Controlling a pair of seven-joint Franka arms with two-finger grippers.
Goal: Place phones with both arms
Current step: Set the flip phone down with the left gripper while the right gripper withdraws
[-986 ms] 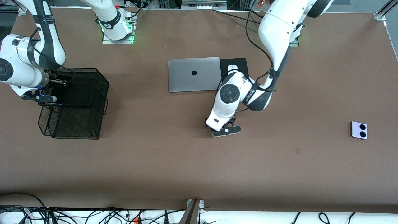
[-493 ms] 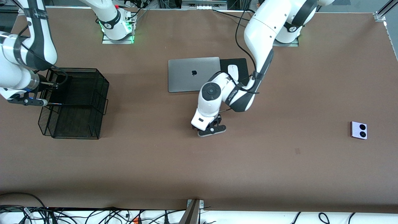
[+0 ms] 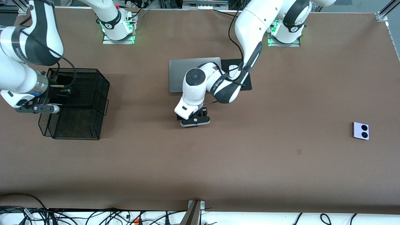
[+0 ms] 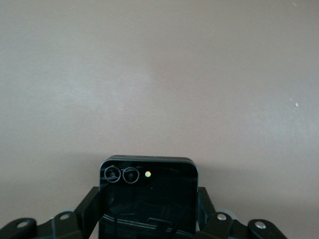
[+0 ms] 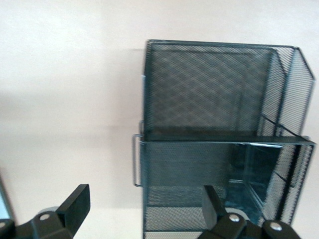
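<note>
My left gripper (image 3: 195, 121) is shut on the small square black phone (image 4: 148, 186) and holds it above bare table, just nearer the camera than the laptop. In the left wrist view (image 4: 148, 201) the phone sits between both fingers, with its two lens rings showing. My right gripper (image 3: 37, 108) is open and empty at the outer edge of the black mesh basket (image 3: 78, 103). The right wrist view (image 5: 144, 204) shows the basket (image 5: 214, 124) below it. The lilac-white phone (image 3: 360, 130) lies flat near the left arm's end of the table. I cannot make out the long slim black phone.
A silver laptop (image 3: 177, 75) lies closed at mid-table, partly under my left arm. Beside it is a black pad (image 3: 247, 82) with a white mouse (image 3: 232, 67). Cables hang along the table edge nearest the camera.
My left gripper has carried the black phone toward the right arm's end of the table, from near the black pad to near the laptop. My right gripper has risen and moved well across beside the basket.
</note>
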